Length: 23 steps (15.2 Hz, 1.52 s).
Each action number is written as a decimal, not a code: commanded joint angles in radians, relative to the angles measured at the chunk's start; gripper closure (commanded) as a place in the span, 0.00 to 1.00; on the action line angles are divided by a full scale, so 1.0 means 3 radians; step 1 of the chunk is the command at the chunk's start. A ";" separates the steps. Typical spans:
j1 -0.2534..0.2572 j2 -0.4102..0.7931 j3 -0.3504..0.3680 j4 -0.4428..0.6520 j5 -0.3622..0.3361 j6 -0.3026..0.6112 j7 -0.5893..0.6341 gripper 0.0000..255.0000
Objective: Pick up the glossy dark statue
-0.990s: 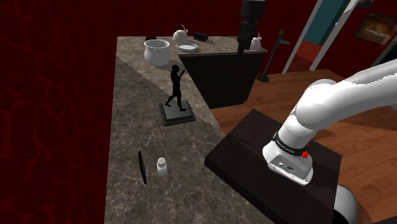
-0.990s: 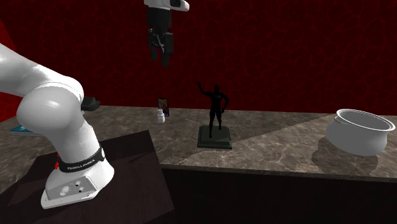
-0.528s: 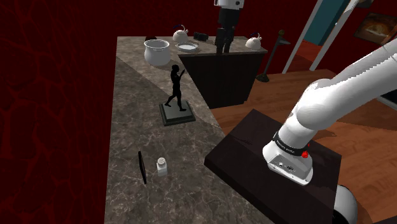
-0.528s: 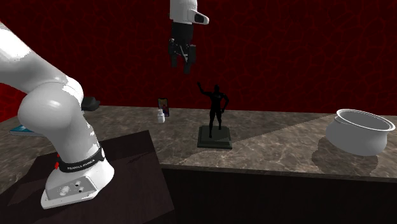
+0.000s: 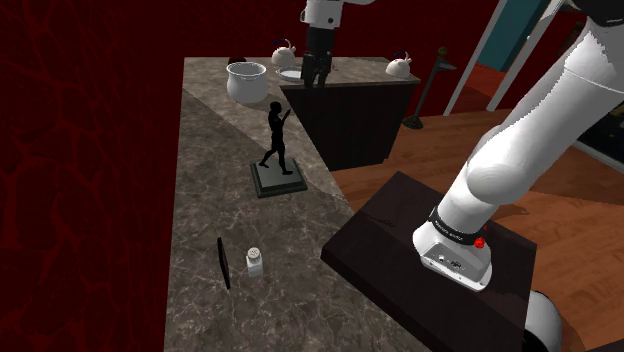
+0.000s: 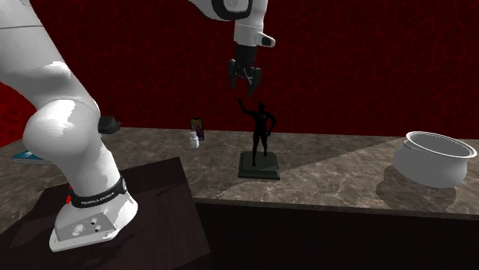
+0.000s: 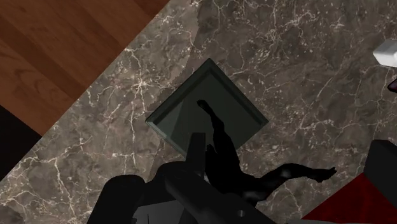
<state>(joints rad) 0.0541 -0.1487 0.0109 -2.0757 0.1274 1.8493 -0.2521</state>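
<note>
Statue (image 5: 277,145), glossy and dark, stands upright on the counter (image 5: 205,200), with your gripper (image 6: 244,87) hanging just above its raised arm, fingers apart, and the white pot (image 6: 434,157) well apart from it.

Black statue (image 5: 277,140), grey veined counter (image 5: 210,195), dark red wall (image 5: 80,150), white pot (image 5: 246,82)

Shoulder view: on the marbled desk (image 5: 210,180) a white pot (image 5: 246,80) stands at 12 o'clock, a small shaker (image 5: 255,261) at 6, a black slab (image 5: 224,262) beside it.
</note>
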 commanded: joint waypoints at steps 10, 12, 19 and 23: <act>0.0075 0.1279 0.0071 0.1139 0.0108 0.0201 -0.0133 0.00; 0.0076 0.1301 0.0071 0.1079 0.0112 0.0283 -0.0145 0.00; 0.0079 0.1377 0.0074 0.0930 0.0124 0.0506 -0.0178 0.00; 0.0080 0.1381 0.0075 0.0936 0.0124 0.0504 -0.0176 1.00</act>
<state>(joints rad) 0.0779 0.2648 0.0332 -1.7944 0.1643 2.0001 -0.3049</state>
